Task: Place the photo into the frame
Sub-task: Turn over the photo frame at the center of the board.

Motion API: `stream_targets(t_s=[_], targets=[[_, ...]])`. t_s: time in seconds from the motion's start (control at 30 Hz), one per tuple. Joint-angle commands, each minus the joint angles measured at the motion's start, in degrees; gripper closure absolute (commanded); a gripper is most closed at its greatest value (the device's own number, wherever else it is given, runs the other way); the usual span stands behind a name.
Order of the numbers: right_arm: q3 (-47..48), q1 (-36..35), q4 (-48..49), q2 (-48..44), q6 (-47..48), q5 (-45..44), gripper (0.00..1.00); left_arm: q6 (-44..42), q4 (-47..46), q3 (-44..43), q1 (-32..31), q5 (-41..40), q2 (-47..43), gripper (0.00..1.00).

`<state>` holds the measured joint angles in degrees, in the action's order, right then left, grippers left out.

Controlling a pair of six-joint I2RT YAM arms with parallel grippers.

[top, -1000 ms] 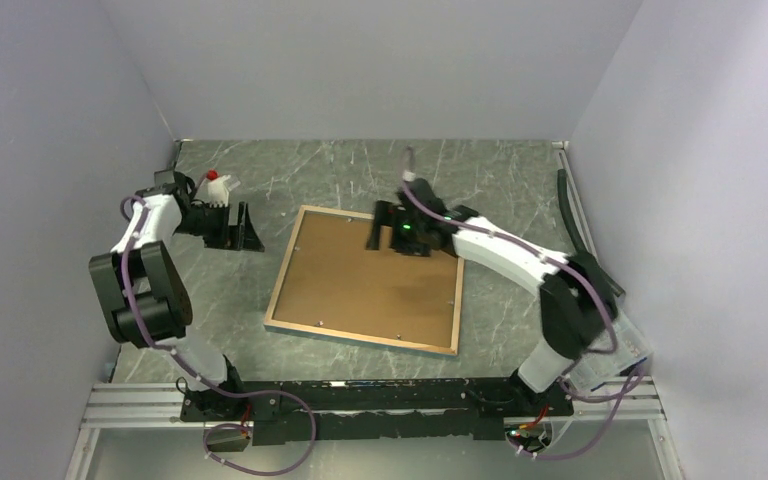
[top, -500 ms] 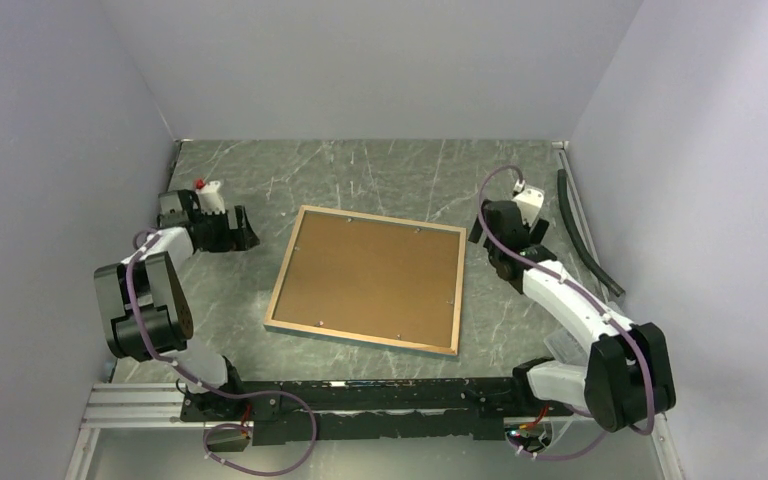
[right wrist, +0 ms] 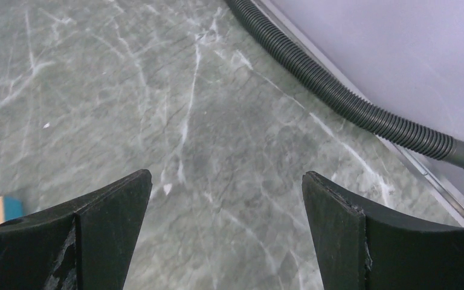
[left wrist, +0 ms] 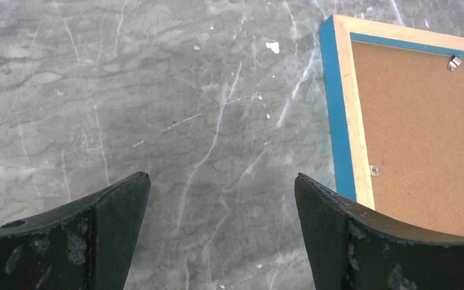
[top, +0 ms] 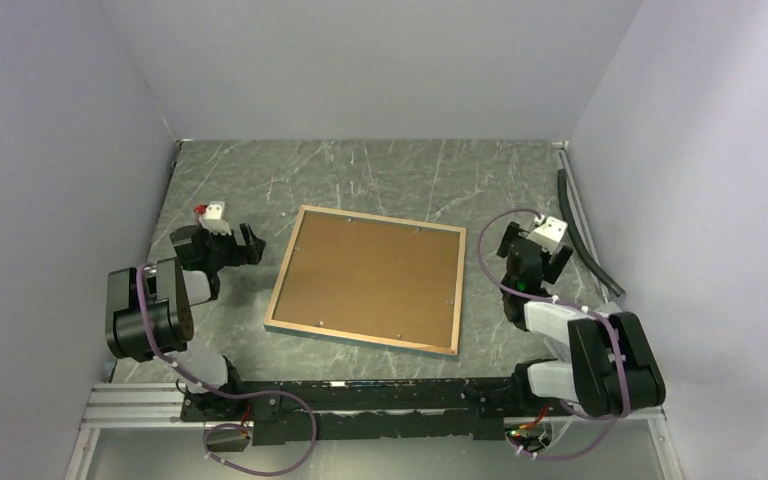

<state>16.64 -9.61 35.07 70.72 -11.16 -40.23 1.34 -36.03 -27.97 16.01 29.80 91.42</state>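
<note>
Item: frame (left wrist: pixel 345 115), one, lying face down at mid-counter (top: pixel 360 170), between the two arms and touched by neither. Pale wood back rim and brown board (top: pixel 370 278) face up; the blue shows only along the left and near outer sides and inside the far rim. Outline is close to square, so the long axis cannot be told; it sits slightly askew, the far edge slanting nearer toward the right. Photo: not visible, judged to be beneath the board. Metal tabs (left wrist: pixel 454 62) overlap the board's edge. Left fingers (left wrist: pixel 115 211): spread wide, empty, over bare counter just left of the frame. Right fingers (right wrist: pixel 115 205): spread wide, empty, right of the frame, near a hose (right wrist: pixel 338 96). Step: judged the close of the task, insertion done. Next move: only to keep both arms clear.
</note>
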Motion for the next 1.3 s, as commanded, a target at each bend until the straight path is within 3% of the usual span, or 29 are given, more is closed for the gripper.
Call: stream_targets(t_s=[0.0, 0.07, 0.13, 0.2, 0.27, 0.33, 0.4, 0.47, 0.57, 1.27], targets=[[-1.00, 2.77, 17.50, 4.90, 3.00, 1.80, 0.00, 0.06, -9.94, 1.48, -2.74, -4.40, -0.30, 0.05], [-1.18, 3.55, 21.36, 7.83, 3.72, 4.39, 0.00, -3.38, -13.16, 3.35, -5.31, -7.40, 0.14, 0.05], [-1.95, 3.86, 26.20, 10.75, 6.01, 8.38, 0.00, -3.69, -24.11, 7.46, -6.88, -7.49, 2.72, 0.05], [-2.46, 4.02, 27.72, 11.98, 7.93, 13.36, 0.00, -4.69, -16.30, 5.46, -6.95, -8.46, 0.82, 0.05], [-5.15, 5.04, 35.29, 14.37, 7.39, 14.19, 0.00, -3.11, -21.60, 6.23, -6.90, -8.52, 2.52, 0.05], [-4.57, 5.38, 32.82, 14.08, 7.31, 15.01, 0.00, -4.21, -16.93, 5.67, -6.87, -8.59, 0.96, 0.05], [-2.53, 5.48, 30.59, 14.92, 7.10, 14.86, 0.00, -3.02, -21.27, 6.32, -6.87, -8.50, 2.45, 0.05], [-2.47, 6.22, 29.48, 14.55, 6.52, 15.80, 0.00, -3.92, -17.47, 5.69, -6.81, -8.36, 1.20, 0.05], [-3.54, 6.32, 31.95, 14.40, 7.19, 15.72, 0.00, -3.12, -20.78, 6.19, -6.86, -8.52, 2.27, 0.05], [-3.42, 5.92, 31.82, 14.45, 7.64, 15.44, 0.00, -3.28, -20.01, 6.08, -6.83, -8.51, 2.07, 0.05]])
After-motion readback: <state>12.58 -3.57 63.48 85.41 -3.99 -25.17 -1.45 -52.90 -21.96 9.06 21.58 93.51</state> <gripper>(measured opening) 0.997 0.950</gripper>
